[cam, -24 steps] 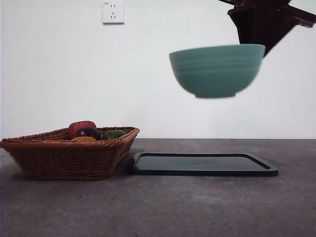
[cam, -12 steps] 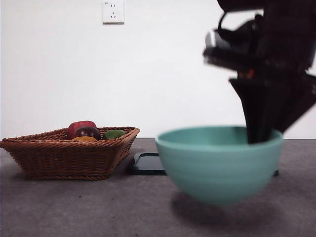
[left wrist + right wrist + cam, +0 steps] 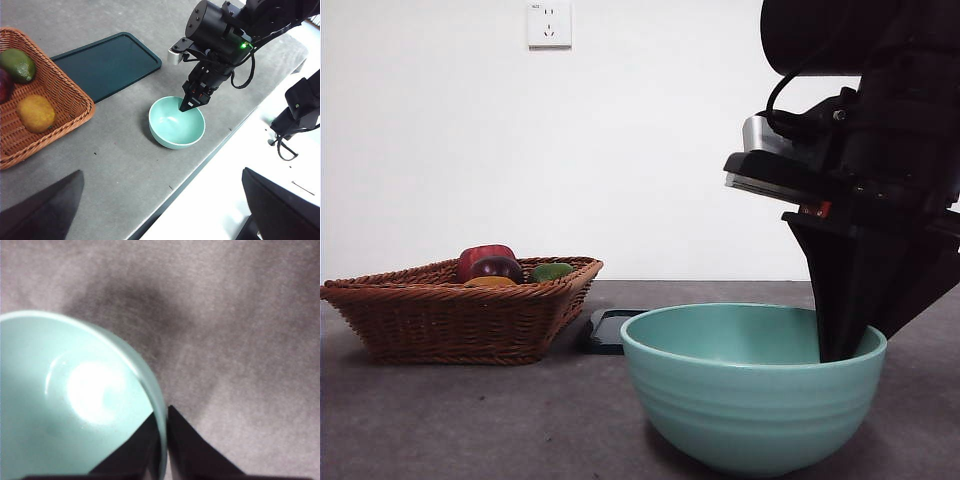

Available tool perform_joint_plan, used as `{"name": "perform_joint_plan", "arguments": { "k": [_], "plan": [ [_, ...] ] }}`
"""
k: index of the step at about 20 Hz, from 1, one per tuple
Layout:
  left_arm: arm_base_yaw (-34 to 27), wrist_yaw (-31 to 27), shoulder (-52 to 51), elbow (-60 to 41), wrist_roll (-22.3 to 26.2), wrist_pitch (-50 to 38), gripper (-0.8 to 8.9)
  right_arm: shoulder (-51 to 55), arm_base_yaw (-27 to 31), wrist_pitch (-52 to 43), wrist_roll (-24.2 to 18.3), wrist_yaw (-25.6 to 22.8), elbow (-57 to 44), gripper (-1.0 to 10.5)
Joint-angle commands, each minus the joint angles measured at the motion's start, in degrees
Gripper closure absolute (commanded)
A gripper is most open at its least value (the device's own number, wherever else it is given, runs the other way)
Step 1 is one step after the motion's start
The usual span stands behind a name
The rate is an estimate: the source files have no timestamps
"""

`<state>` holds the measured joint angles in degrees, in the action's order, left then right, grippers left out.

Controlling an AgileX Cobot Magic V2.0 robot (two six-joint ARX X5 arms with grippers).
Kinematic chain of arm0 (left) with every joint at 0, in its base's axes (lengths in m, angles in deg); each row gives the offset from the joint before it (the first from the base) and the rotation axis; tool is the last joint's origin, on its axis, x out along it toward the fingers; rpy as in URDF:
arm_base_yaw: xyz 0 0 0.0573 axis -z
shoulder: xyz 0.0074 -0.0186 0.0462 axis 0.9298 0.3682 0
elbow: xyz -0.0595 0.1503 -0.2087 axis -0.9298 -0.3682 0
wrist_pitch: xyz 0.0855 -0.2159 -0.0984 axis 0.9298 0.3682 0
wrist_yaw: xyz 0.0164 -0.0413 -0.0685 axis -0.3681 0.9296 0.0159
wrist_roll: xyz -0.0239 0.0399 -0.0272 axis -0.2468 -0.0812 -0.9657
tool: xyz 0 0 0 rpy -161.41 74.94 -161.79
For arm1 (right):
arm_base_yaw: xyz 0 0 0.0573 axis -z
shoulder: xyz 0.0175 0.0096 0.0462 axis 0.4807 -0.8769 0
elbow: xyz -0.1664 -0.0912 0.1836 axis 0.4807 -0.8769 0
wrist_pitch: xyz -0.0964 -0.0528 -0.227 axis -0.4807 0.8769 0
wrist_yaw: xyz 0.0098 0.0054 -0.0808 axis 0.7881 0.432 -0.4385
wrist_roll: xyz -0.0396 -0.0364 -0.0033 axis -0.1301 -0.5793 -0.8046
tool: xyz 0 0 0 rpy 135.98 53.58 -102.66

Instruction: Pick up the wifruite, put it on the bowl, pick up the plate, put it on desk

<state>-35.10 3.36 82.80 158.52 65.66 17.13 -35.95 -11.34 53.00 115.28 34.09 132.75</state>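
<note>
The teal bowl [image 3: 750, 400] [image 3: 176, 122] is down on the desk [image 3: 470, 420], close to its front edge. My right gripper [image 3: 840, 340] [image 3: 187, 106] [image 3: 164, 440] is shut on the bowl's rim [image 3: 150, 390], one jaw inside and one outside. The wifruite [image 3: 36, 113] lies in the wicker basket [image 3: 65, 100]; only its orange top [image 3: 490, 282] shows in the front view. The dark plate [image 3: 105, 62] [image 3: 610, 330] lies flat behind the bowl. My left gripper [image 3: 162, 172] hangs high above the desk, open and empty.
In the basket [image 3: 460, 320] at the left there are also a dark red-purple fruit [image 3: 496, 266] and a green fruit [image 3: 18, 65]. The desk's front edge [image 3: 215, 150] runs just past the bowl. A wall socket [image 3: 549, 24] is on the back wall.
The right gripper has brought the bowl down from high above the plate to the desk, nearer the front camera. The basket and the plate have not moved.
</note>
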Motion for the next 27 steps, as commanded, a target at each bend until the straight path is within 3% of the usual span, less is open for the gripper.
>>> {"name": "perform_joint_plan", "arguments": {
  "k": [1,2,6,10,23,27],
  "plan": [
    [0.48,0.31,0.13,0.66,0.04,-0.63,3.13,-0.9,-0.48,-0.44,0.79,-0.2,0.33,9.4],
    [0.48,0.31,0.13,0.66,0.04,-0.63,3.13,-0.9,-0.48,-0.44,0.76,-0.48,0.33,9.0],
    [0.48,0.31,0.13,0.66,0.04,-0.59,3.13,-0.59,-0.46,-0.35,0.76,-3.21,0.39,5.6],
    [0.48,0.31,0.09,0.66,0.02,-0.57,3.13,3.89,-0.28,0.76,0.7,-3.21,0.52,4.0],
    [0.48,0.31,0.09,0.66,0.04,-0.61,3.13,51.1,-0.72,21.77,-0.87,-3.13,1.33,3.9],
    [0.48,0.31,0.09,0.66,0.07,-0.72,3.13,60.59,-0.72,28.15,-2.4,-3.13,4.79,3.9]
  ]
}}
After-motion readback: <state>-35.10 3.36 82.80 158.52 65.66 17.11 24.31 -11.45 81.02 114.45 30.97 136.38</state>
